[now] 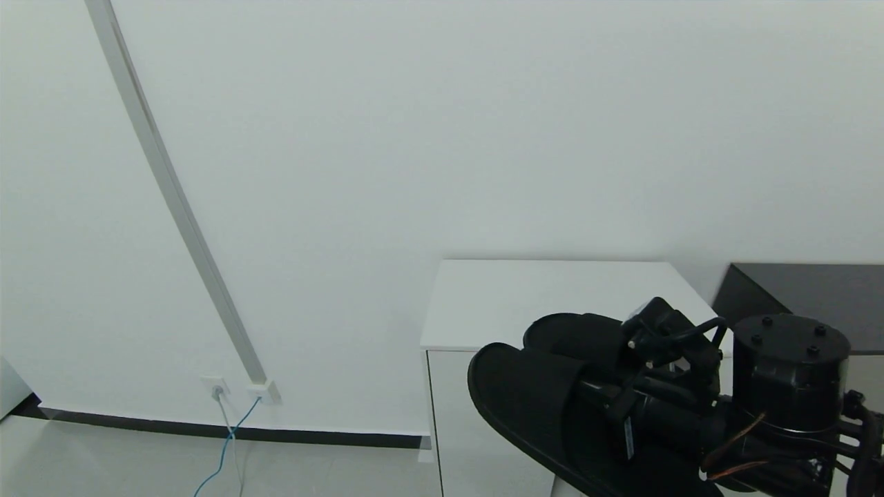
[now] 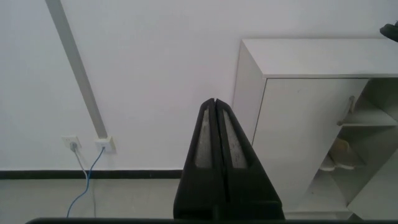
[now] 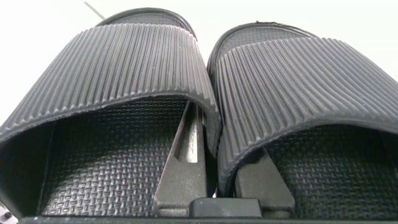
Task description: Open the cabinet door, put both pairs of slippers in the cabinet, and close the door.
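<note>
Fingers of the left gripper [image 2: 215,112] are pressed together, empty. Its wrist view shows the white cabinet [image 2: 298,56] open, pale slippers [image 2: 341,155] on a shelf [image 2: 367,123]. The right gripper [image 3: 219,149] pinches black slippers [image 1: 532,386] with ribbed straps and dimpled soles before the cabinet.

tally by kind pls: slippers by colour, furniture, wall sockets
cabinet: 1
dark table: 1
black slippers: 2
pale slippers: 2 seen on a shelf inside, maybe more hidden
wall sockets: 2
total: 8 seen
</note>
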### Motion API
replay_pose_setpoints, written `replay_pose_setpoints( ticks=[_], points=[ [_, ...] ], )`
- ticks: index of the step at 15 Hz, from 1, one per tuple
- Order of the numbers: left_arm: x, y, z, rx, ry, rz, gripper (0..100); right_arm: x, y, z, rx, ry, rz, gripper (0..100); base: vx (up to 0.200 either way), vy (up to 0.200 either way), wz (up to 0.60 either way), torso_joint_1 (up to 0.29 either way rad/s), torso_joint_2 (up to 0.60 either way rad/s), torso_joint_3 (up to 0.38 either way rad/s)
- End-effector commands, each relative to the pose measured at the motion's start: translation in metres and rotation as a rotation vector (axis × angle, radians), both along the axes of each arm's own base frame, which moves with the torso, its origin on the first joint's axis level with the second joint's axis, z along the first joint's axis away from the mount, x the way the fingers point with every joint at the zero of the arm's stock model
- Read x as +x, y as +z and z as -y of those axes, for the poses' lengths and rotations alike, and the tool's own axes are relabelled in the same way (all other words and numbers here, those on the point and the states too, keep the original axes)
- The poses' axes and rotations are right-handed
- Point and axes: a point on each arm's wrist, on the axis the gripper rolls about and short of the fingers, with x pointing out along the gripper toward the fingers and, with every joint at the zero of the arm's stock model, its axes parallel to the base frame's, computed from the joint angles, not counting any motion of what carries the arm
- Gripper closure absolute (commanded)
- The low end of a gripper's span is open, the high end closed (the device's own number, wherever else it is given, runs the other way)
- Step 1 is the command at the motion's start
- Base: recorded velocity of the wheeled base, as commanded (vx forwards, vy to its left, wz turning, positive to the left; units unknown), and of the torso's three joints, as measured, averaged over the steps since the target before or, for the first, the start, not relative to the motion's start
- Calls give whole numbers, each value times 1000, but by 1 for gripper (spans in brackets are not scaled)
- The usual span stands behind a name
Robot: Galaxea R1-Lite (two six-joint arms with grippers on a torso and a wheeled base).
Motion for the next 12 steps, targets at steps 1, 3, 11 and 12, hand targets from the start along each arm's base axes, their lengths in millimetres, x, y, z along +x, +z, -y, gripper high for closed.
replay_pose_setpoints(
  ticks=[1, 3, 11, 12],
  points=[
    [0, 0, 0, 0, 1, -1, 100, 1, -3, -1, -8, 2, -7, 100, 0, 0, 0, 0, 0, 0],
    [0, 0, 0, 0, 1, -1, 100, 1, -5, -1, -13, 3, -13, 100, 0, 0, 0, 0, 0, 0],
    [0, 0, 0, 1, 1, -1, 100, 0, -8, -2, -27, 2, -17, 100, 0, -125, 0, 0, -2, 3],
    [0, 0, 0, 1, 1, -1, 100, 0, -8, -2, -27, 2, -17, 100, 0, -200, 0, -2, -2, 7]
  ],
)
